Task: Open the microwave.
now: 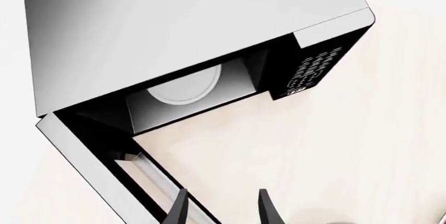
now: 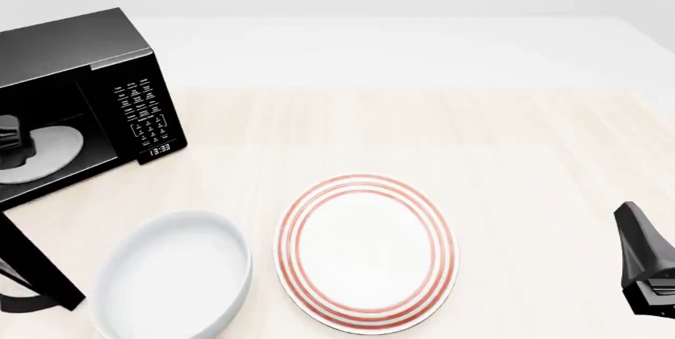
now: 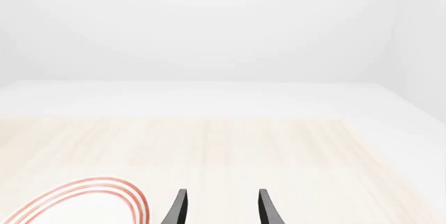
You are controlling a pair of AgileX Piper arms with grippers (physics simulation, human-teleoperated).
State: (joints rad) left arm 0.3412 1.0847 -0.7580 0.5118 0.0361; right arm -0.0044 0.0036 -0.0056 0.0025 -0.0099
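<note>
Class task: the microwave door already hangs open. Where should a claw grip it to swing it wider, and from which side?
Grip the door at its free edge, far from the hinge on the microwave, coming from the open front. The left claw is nearest there, and its fingers are spread.
</note>
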